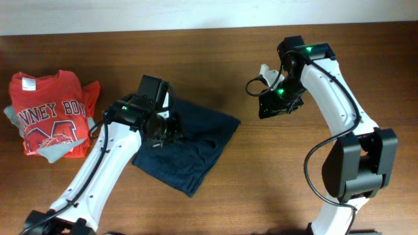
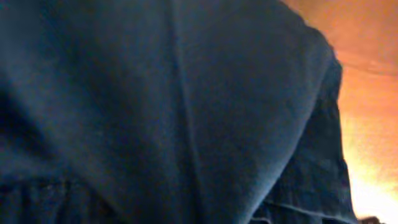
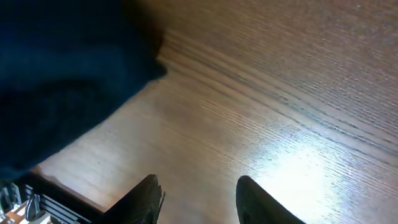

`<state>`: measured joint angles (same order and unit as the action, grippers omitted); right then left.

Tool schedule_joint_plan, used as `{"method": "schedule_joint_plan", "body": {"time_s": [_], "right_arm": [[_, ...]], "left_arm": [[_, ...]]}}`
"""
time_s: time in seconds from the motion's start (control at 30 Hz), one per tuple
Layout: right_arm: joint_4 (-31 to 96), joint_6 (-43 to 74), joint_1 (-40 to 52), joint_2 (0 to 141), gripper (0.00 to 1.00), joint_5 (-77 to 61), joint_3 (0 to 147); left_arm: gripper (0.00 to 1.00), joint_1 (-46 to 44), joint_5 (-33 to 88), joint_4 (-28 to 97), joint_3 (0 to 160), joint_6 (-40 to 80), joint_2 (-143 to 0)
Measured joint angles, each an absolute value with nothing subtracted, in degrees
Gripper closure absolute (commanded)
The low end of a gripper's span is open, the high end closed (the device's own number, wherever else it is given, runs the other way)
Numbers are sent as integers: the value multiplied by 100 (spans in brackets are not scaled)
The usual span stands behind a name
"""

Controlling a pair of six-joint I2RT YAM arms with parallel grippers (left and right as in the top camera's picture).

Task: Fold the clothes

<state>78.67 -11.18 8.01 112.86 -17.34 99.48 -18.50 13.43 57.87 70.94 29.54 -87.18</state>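
Navy shorts (image 1: 196,151) may bunch on the bench (image 1: 261,189) if your shut left jaws, hold unclear, drag them; right jaws hang half-open, empty.

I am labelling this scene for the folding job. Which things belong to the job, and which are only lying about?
Job: navy shorts.
Lying about: red T-shirt; grey garment under it.

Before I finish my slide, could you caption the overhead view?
Left gripper down on the navy garment; right gripper open over wooden table.
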Motion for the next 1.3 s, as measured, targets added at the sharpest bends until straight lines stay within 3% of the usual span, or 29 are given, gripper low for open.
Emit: {"method": "schedule_joint_plan", "body": {"time_s": [0.1, 0.17, 0.43, 0.5, 0.53, 0.73, 0.87, 0.93, 1.0, 1.3], "right_arm": [[7865, -1122, 801, 11286, 55, -1734, 9948], [7865, -1116, 801, 11286, 55, -1734, 9948], [7953, -1142, 803, 11286, 55, -1734, 9948], [7950, -1188, 816, 11286, 55, -1737, 9948], [7946, -1212, 832, 11286, 54, -1737, 9948], [7745, -1553, 1177, 11286, 51, -1865, 9944], [6938, -1568, 1588, 11286, 55, -1863, 9942], [6541, -1509, 1695, 11312, 55, -1865, 9950], [6403, -1485, 1741, 11461, 55, -1865, 9950], [6333, -1472, 1986, 12652, 56, -1855, 9948]], "left_arm": [[82, -1850, 1347, 6224, 7094, 2954, -8718], [78, -1850, 1347, 6423, 7094, 2923, -8718], [83, -1850, 1127, 7356, 7074, 2930, -8718], [72, -1850, 1026, 7376, 6930, 2930, -8718], [59, -1850, 1000, 7352, 6827, 2941, -8720], [44, -1850, 934, 7203, 5824, 2982, -8744], [44, -1850, 869, 6514, 5321, 3006, -8753], [50, -1850, 847, 6160, 5144, 3004, -8757], [62, -1850, 829, 5887, 4967, 3024, -8755], [66, -1511, 764, 4633, 4381, 3068, -8755]]}}
